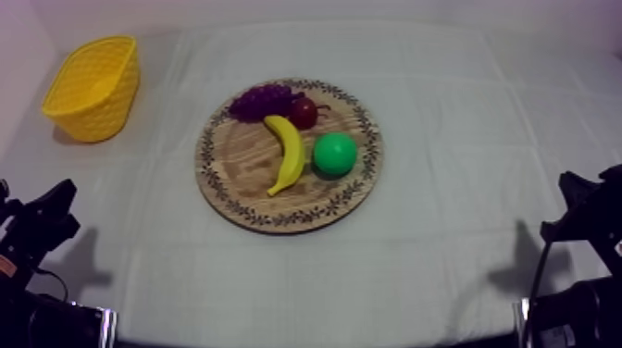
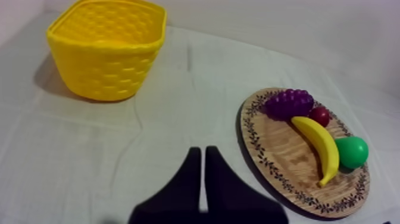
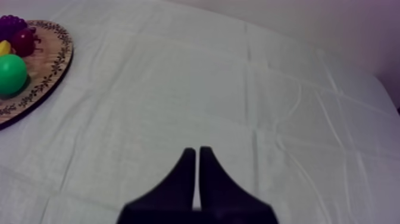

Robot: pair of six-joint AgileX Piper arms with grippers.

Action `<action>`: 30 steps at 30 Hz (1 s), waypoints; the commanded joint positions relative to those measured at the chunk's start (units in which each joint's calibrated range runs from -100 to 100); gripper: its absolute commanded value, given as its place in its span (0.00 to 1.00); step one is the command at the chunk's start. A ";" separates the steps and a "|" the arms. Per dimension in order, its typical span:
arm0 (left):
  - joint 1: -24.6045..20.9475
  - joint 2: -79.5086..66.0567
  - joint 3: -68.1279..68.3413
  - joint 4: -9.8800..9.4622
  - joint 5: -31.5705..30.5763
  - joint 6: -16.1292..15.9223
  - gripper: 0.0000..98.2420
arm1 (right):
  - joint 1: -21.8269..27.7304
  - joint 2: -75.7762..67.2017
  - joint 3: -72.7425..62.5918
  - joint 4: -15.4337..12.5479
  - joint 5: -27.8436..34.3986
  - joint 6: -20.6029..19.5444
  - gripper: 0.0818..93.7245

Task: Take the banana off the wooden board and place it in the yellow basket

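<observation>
A yellow banana [image 1: 288, 153] lies curved across the middle of the round wooden board [image 1: 236, 180], between purple grapes [image 1: 262, 99], a small red fruit [image 1: 304, 112] and a green pear [image 1: 334, 154]. The yellow basket [image 1: 93, 87] stands at the table's far left. My left gripper [image 1: 57, 205] rests low at the left side, shut on nothing; from its wrist its fingers [image 2: 199, 161] form a narrow wedge over bare cloth, with the basket [image 2: 106, 47] and banana [image 2: 319, 146] beyond. My right gripper [image 1: 576, 190] rests low at the right, its fingers [image 3: 197, 159] together.
The board [image 3: 41, 71] with the pear [image 3: 11, 74] sits far off from the right gripper. Bare creased cloth [image 1: 463, 139] lies between the board and both arms, and between the board and the basket.
</observation>
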 commanded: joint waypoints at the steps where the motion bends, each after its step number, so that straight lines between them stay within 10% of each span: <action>1: 0.00 0.00 0.03 -0.01 0.01 -0.01 0.00 | 0.00 0.03 0.04 0.01 -0.02 0.01 0.00; 16: -0.68 0.00 0.22 0.40 -1.03 2.84 0.00 | 0.00 0.03 0.04 0.01 -0.02 0.01 0.00; 30: -0.70 18.55 -17.72 4.27 0.90 -8.02 0.00 | 0.00 0.03 0.04 0.01 -0.02 0.03 0.00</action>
